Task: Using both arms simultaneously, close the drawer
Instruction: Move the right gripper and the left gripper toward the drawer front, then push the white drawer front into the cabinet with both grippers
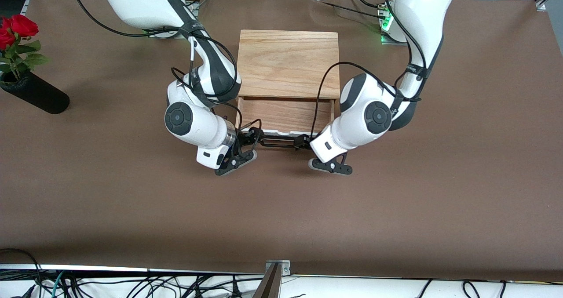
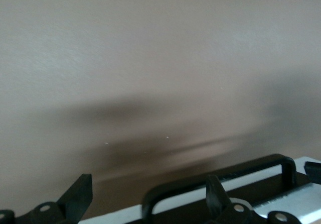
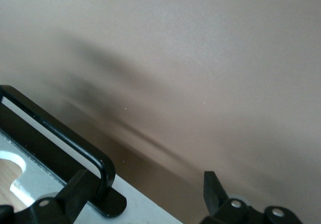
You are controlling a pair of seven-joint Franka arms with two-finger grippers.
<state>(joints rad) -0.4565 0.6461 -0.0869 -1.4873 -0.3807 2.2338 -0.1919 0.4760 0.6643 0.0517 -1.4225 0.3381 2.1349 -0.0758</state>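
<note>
The light oak box (image 1: 288, 60) stands mid-table. Its drawer (image 1: 283, 113) is pulled out toward the front camera and shows its wood inside, white front panel (image 1: 281, 133) and black bar handle (image 1: 278, 144). My right gripper (image 1: 254, 136) is open at the handle's end toward the right arm. In the right wrist view the gripper (image 3: 148, 186) straddles the handle's foot (image 3: 103, 176) on the panel (image 3: 145, 209). My left gripper (image 1: 304, 140) is open at the handle's other end. In the left wrist view the gripper (image 2: 148, 196) has the handle's bend (image 2: 150, 199) between its fingers.
A black vase (image 1: 35, 93) with red roses (image 1: 15, 27) lies at the right arm's end of the table. The brown table cover (image 1: 281, 210) stretches from the drawer front to the table's front edge.
</note>
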